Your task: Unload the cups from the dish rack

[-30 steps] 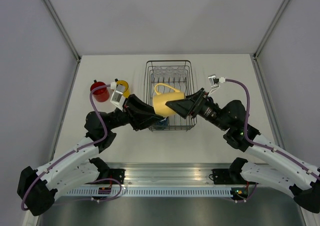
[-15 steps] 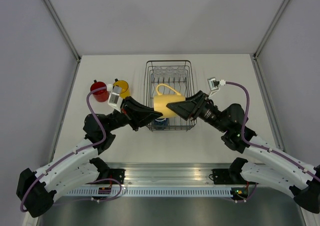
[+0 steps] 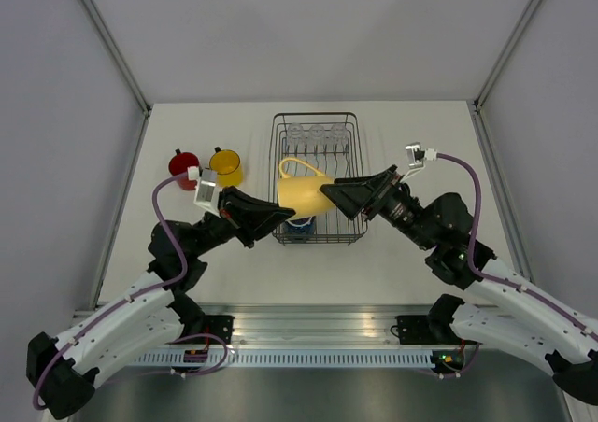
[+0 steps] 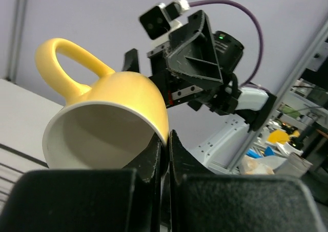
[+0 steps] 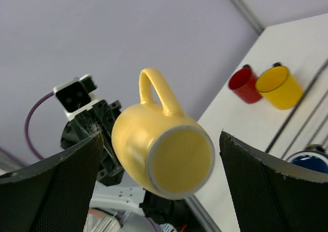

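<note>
The pale cream-yellow mug (image 3: pixel 304 195) hangs on its side above the dish rack (image 3: pixel 316 116). My left gripper (image 3: pixel 290 216) is shut on its rim, as the left wrist view (image 4: pixel 165 139) shows around the mug (image 4: pixel 110 106). My right gripper (image 3: pixel 336 196) is open and faces the mug's base (image 5: pixel 169 157) without touching it. The dark blue mug (image 3: pixel 299 226) sits in the rack's near end and three clear tumblers (image 3: pixel 316 133) in its far end. The red mug (image 3: pixel 183 167) and the orange-yellow mug (image 3: pixel 226 166) stand on the table left of the rack.
The white table (image 3: pixel 411 254) is walled at the back and both sides. A metal rail (image 3: pixel 308 324) runs along the near edge by the arm bases. The red mug (image 5: pixel 245 84) and orange-yellow mug (image 5: pixel 279 87) also show in the right wrist view.
The pale yellow mug has moved a little left and up with my left gripper. My right gripper has only begun to draw back to the right, away from the mug.
</note>
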`<move>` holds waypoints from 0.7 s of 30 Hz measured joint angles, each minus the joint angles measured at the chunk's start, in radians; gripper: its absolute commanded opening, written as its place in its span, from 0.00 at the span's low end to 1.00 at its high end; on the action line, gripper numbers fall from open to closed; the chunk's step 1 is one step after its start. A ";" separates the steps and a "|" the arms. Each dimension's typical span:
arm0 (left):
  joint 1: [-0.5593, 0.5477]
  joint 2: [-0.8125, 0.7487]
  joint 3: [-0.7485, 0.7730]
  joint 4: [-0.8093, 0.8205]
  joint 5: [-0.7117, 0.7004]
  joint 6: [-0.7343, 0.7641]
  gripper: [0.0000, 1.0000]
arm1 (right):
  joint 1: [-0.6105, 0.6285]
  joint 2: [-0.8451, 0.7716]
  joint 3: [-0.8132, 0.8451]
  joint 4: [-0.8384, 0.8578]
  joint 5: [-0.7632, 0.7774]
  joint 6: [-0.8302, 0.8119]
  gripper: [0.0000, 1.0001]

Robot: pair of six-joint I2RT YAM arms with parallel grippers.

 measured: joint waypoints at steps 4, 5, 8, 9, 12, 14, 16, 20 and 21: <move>0.000 -0.059 0.005 -0.139 -0.103 0.065 0.02 | 0.000 -0.039 0.027 -0.105 0.125 -0.056 0.98; 0.000 -0.069 0.013 -0.190 -0.138 0.082 0.02 | 0.000 -0.052 0.033 -0.136 0.162 -0.071 0.98; 0.000 -0.074 0.076 -0.387 -0.270 0.141 0.02 | 0.000 -0.085 0.049 -0.212 0.247 -0.115 0.98; 0.000 -0.071 0.103 -0.454 -0.315 0.157 0.02 | 0.000 -0.095 0.057 -0.239 0.275 -0.130 0.98; 0.000 -0.055 0.191 -0.650 -0.480 0.203 0.02 | 0.000 -0.104 0.088 -0.310 0.332 -0.180 0.98; 0.001 -0.047 0.237 -0.763 -0.591 0.226 0.02 | 0.000 -0.103 0.109 -0.347 0.355 -0.210 0.98; 0.001 -0.044 0.270 -0.866 -0.690 0.239 0.02 | 0.000 -0.101 0.121 -0.373 0.372 -0.235 0.98; 0.003 0.004 0.350 -1.068 -0.871 0.246 0.02 | 0.000 -0.084 0.131 -0.425 0.380 -0.278 0.98; 0.005 0.030 0.377 -1.122 -0.911 0.246 0.02 | 0.000 -0.077 0.133 -0.433 0.378 -0.286 0.98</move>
